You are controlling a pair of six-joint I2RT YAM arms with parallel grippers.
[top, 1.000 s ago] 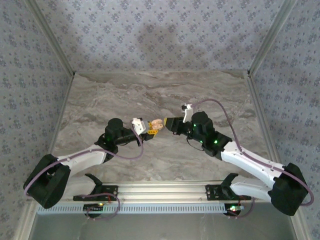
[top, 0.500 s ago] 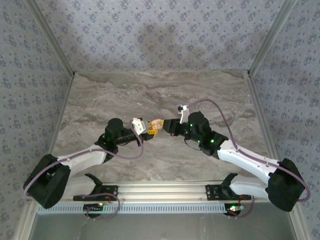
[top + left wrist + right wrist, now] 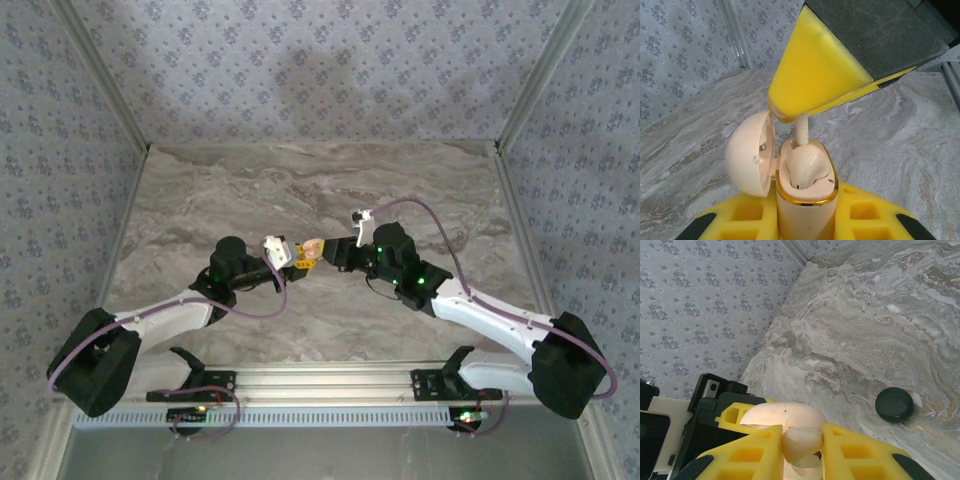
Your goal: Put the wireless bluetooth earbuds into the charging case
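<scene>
The left pincer (image 3: 805,219) is clamping the lower body of the pale beige, gold-rimmed charging case (image 3: 805,207). It is holding the case over the middle of the grey marbled bench (image 3: 420,200), with the domed lid (image 3: 747,160) hanging open to one side. The right pincer (image 3: 802,446) is gripping a small cream earbud (image 3: 804,167), with its yellow fingers part open around it.

The case mouth is lying straight ahead of the right pincer, and the bud is touching it. The stem's long axis is running roughly in line with the case's own long axis, and seating will likely be turning on that alignment. The right arm is doing the inserting while the left is only steadying.

The left wrist view is showing the bud's rounded head sitting inside the gold rim with the stem sticking out. Whether it is fully home, I cannot tell. The right wrist view is instead showing the back of the lid and a flat black round disc (image 3: 894,405) lying on the bench, well apart from both pincers.
</scene>
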